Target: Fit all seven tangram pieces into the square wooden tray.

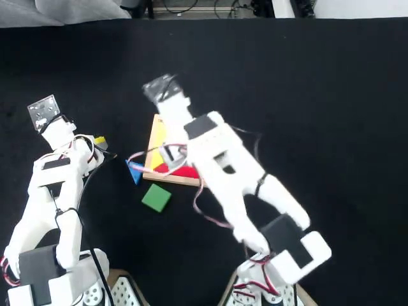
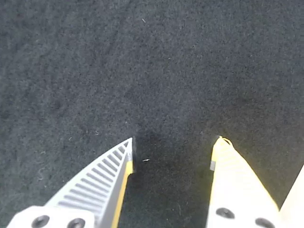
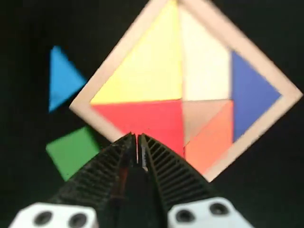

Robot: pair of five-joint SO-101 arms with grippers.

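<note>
right gripper (image 3: 137,138) closed by tray (image 3: 123,52); left gripper (image 2: 173,140) open, prob. empty, over cloth (image 2: 142,57).

Showing white shells with black servo blocks on the left arm (image 1: 48,191) and the right arm (image 1: 236,172). Trailing red and black cables (image 1: 204,213) along the links. Wearing ribbed black fingers (image 3: 102,166) on the right gripper (image 3: 137,138); pairing a grey ribbed finger with a yellow one on the left gripper (image 2: 175,140). Bearing dark screws (image 3: 43,217) at white mounts.
</note>
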